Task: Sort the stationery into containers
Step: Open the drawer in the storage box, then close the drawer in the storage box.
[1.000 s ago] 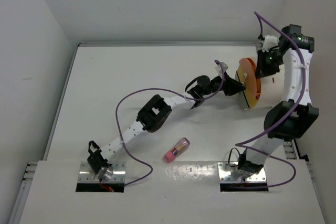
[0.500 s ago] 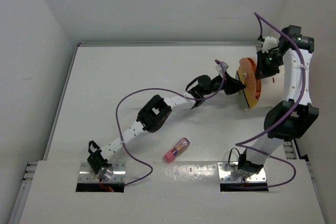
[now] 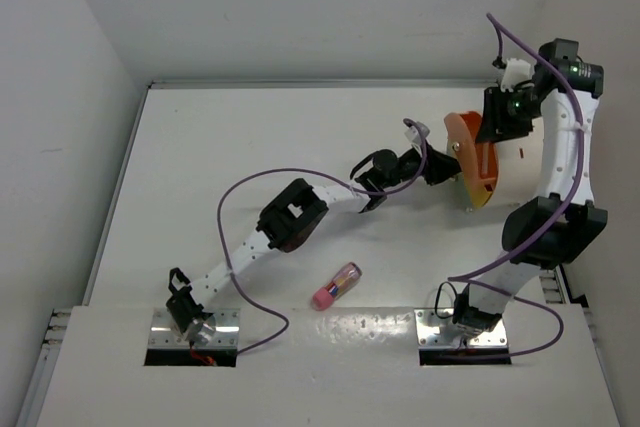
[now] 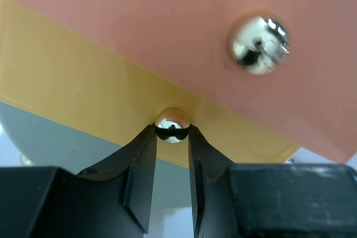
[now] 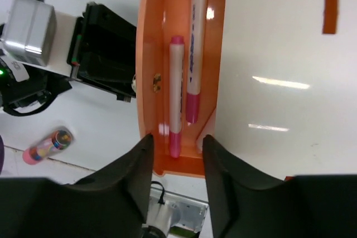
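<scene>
Orange, a tray-like compartment (image 5: 149, 54) stands open against the cream-white drum (image 5: 279, 54) and holds two thin white pens with pink ends, one (image 5: 175, 96) next to the other (image 5: 195, 48), lying side by side along its length. The drum sits at the far right of the table (image 3: 230, 147), its orange end face (image 3: 462, 137) turned toward the left arm. The left gripper (image 4: 172, 137) is pinched onto a small shiny knob (image 4: 173, 125) at the lower edge of that face, where a yellow band runs. A second knob (image 4: 259, 36) sits higher on the face, untouched. The right gripper (image 5: 177, 140) hangs over the far half of the open compartment with its jaws apart, clasping nothing that shows. The nearer pen's pink tip lies right between its fingertips in the wrist view. A pink-ended tube (image 3: 336, 286) lies on the table near the front edge, between the two arm bases and well apart from both grippers
</scene>
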`<state>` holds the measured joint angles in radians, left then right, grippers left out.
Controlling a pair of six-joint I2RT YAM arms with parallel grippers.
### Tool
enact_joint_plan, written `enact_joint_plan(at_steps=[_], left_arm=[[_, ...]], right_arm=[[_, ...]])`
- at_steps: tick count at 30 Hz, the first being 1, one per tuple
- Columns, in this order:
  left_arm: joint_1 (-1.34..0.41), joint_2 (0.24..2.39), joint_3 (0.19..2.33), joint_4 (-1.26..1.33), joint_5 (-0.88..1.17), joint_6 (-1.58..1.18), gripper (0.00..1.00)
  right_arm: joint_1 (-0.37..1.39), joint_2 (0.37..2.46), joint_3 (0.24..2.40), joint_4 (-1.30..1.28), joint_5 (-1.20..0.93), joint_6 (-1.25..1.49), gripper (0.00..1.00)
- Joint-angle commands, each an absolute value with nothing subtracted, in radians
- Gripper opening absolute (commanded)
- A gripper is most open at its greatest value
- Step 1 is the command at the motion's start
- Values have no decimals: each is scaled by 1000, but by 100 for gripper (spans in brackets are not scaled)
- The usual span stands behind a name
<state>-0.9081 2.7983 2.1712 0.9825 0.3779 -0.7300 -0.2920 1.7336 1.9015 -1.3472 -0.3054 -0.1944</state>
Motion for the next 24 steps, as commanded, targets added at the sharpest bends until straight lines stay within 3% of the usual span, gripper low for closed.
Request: enact_joint_plan(at_steps=[1,15,19,24], left_arm=[[-910,2686,2086,1069,368,-721,0],[-902,2626,2006,1069,373,-710,0],[-902,2629,2009,1068,373,-709,0],[-900,2626,2002,1072,373,-709,0]], right_arm=[[-298,1718,1974,-1313,-298,-186,42],[-276,1649,2028,-1255,-287,-192,48],[-209,1631,2010,-1276,-236,-238,65],[-138,1576,1902,-1183,-112,-256,76]])
